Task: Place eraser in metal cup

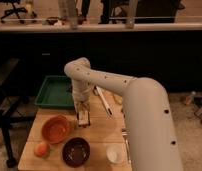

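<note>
1. In the camera view, the white arm (144,107) is reaching from the lower right across the wooden worktop (101,135) and bending down at its elbow, so that the gripper (83,116) is pointing straight down just over the middle of the worktop.
2. The eraser (84,119) is standing upright at the gripper's tip, a pale face with dark edges, its lower end right at the worktop surface; whether the gripper is clamping it or spread apart cannot be told from here.
3. The metal cup cannot be made out; it may be hiding behind the gripper and eraser.
4. A green tray (54,92) is lying just behind and to the left of the gripper.
5. An orange bowl (56,129) is sitting just left of the gripper, with an orange fruit (41,149) further to the front left.
6. A dark maroon bowl (76,151) is sitting in front of the gripper, and a white cup (114,154) to its front right.
7. A long white-handled utensil (104,102) is lying just right of the gripper, slanting away.
</note>
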`<state>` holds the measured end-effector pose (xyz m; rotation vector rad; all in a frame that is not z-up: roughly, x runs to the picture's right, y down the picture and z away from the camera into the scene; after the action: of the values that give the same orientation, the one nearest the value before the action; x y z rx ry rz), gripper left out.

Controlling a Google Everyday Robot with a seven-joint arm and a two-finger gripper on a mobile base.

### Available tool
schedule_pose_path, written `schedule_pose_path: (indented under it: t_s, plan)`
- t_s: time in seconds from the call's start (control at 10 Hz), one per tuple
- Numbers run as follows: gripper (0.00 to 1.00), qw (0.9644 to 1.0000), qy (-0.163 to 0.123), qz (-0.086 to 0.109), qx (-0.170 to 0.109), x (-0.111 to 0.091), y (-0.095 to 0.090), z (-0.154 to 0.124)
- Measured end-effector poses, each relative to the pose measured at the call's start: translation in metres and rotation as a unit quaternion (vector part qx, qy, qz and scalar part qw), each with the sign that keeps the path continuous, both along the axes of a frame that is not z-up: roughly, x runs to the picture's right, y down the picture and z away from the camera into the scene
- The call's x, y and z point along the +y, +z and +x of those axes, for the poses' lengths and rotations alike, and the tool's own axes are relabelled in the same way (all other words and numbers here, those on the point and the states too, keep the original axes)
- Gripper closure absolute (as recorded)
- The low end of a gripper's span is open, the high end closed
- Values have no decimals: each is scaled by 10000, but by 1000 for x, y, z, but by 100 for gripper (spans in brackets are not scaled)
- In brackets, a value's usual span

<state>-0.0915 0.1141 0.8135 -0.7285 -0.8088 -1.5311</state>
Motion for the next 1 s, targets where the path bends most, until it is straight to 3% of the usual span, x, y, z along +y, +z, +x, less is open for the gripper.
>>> schedule_pose_path:
  t_s: [0.3, 1.0]
  plan:
    - [21, 10000, -1, 0, 0, 0, 0, 0]
    - [20, 10000, -1, 0, 4, 0, 0, 0]
